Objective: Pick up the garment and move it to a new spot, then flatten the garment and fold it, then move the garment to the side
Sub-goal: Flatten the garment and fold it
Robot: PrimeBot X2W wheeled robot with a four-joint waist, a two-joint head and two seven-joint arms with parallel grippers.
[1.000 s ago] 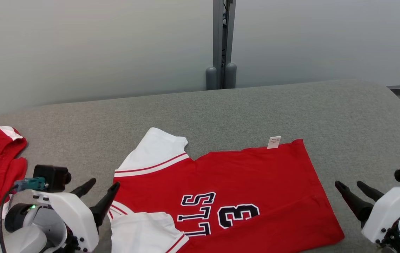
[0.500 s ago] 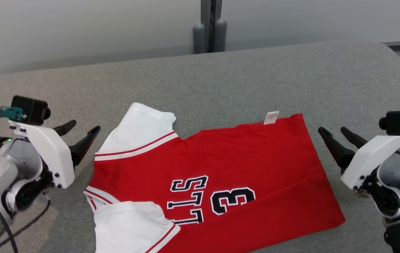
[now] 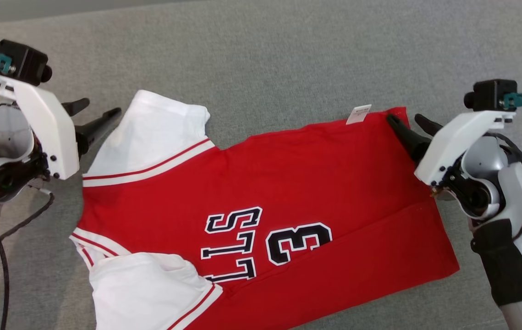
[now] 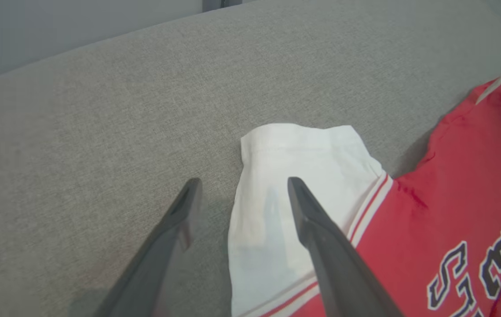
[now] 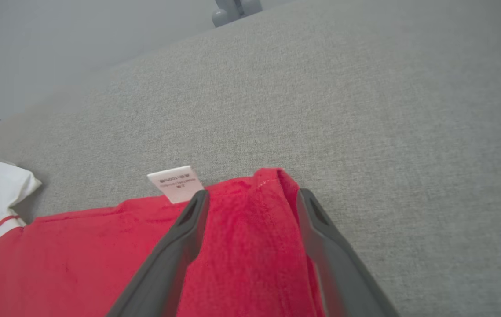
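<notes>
While left pincer (image 3: 103,106), right pincer (image 3: 403,117) straddle garment (image 3: 288,183)

One red garment (image 3: 288,183) on one grey bench (image 3: 265,55). Two white sleeves at the garment's left: far sleeve (image 3: 151,123), near sleeve (image 3: 146,288). One white label (image 3: 358,114) on its far edge. Two grippers: left gripper (image 3: 102,106) at its left, right gripper (image 3: 403,117) at its right.

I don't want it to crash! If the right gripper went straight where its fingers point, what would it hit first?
Probably the red jersey: its far corner sits inside the open right gripper. Beyond it lies only grey cushion, though the gripper's height is hard to judge.
</notes>
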